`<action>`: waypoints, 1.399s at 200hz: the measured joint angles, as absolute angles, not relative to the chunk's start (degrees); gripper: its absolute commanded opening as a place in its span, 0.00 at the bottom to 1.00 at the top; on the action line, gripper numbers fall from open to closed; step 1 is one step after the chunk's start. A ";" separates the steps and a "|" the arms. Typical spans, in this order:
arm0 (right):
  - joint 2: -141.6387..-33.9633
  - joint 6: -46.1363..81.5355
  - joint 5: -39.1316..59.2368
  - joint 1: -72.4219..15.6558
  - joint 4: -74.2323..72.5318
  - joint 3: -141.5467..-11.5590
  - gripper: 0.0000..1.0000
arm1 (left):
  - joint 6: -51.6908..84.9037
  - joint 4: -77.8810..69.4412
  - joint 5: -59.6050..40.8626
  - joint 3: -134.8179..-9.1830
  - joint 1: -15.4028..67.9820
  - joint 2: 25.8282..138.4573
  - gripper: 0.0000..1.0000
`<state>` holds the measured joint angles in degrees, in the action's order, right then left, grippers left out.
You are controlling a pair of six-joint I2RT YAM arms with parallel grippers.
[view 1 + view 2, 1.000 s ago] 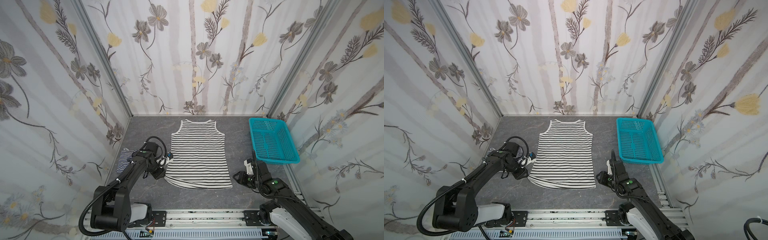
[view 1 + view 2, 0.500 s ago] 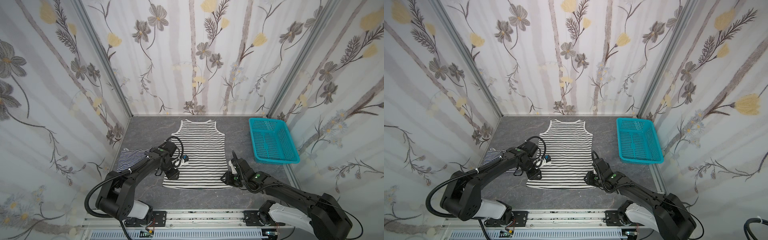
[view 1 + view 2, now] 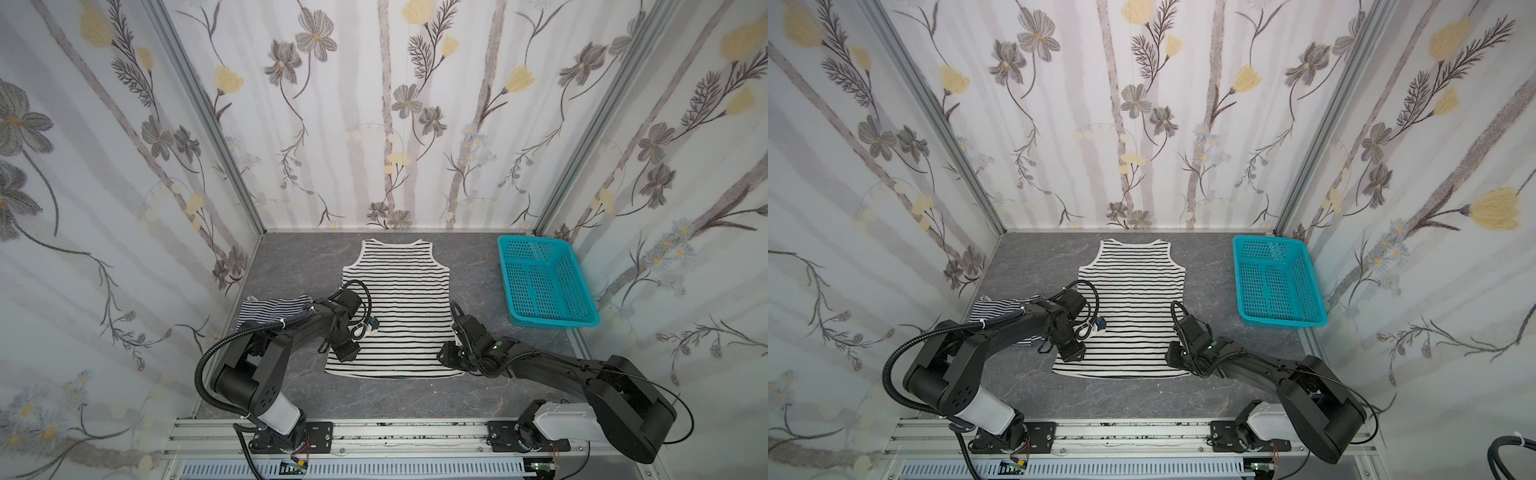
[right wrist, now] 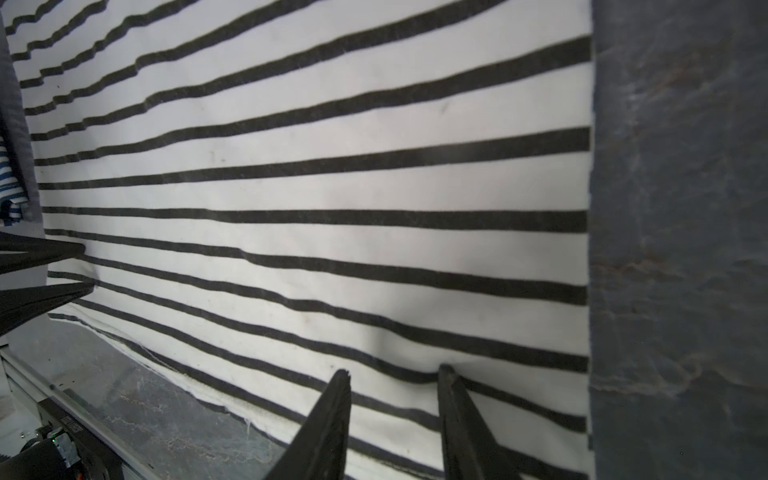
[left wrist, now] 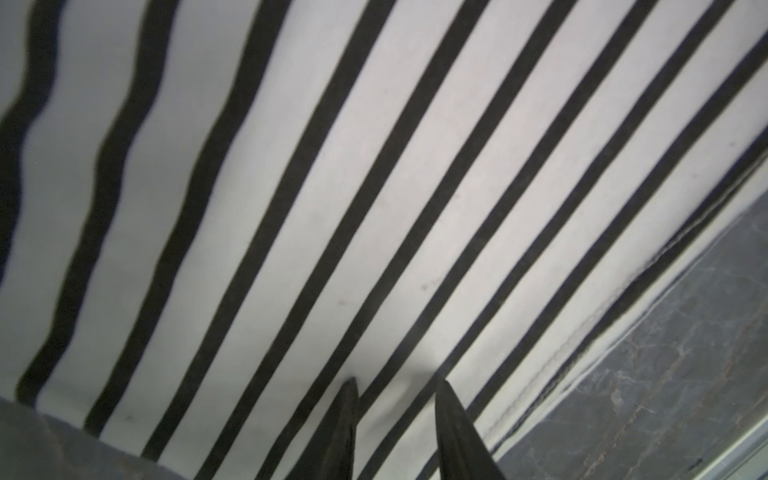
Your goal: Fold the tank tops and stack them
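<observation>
Found the white top (image 3: 399, 307) spread flat on the tabletop (image 3: 374, 399), neck toward the back wall, hem toward the near rail, as shown in both top views. Found the navy top (image 3: 272, 309) at the left, partly hidden under the left arm, near the white one; could not tell whether touching. Noted the basket (image 3: 555, 322) well apart at the right.

Saw the left gripper (image 5: 397, 384) down on the white top's near left corner, just in from the side edge and a little above the hem, with jaws partly apart, tips on the cloth and nothing pinched. Saw the right gripper (image 4: 392, 372) set likewise at the near right corner, jaws partly apart, tips pressing the cloth, a slight ripple ahead of them and no hold yet.

Judged the step in hand as pressing and smoothing the hem flat before a fold. Judged the task as early: white top unfolded, no stack made.

For a clean fold:
- Needed both layers caught, not the upper one alone, so worth pressing firmly before closing.
- Needed matched closing and a matched lift, else a skewed crease.
- Best carried low and straight, with the edges laid square on each other.
- Risked dragging the whole top if lifted too little.
- Risked a slipped corner if pinched too close to the edge.
</observation>
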<state>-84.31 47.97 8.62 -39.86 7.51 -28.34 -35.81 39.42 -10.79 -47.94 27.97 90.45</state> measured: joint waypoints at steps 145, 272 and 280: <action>-79.83 46.06 6.81 -35.53 16.36 -35.83 0.45 | -31.81 37.71 -9.08 -66.59 23.75 97.65 0.39; -86.19 53.52 8.62 -44.56 7.29 -30.70 0.46 | -25.47 32.84 -1.52 -100.66 22.02 128.33 0.38; -85.95 53.54 8.67 -44.36 7.01 -30.37 0.46 | -25.47 32.84 -1.17 -100.66 21.96 128.42 0.38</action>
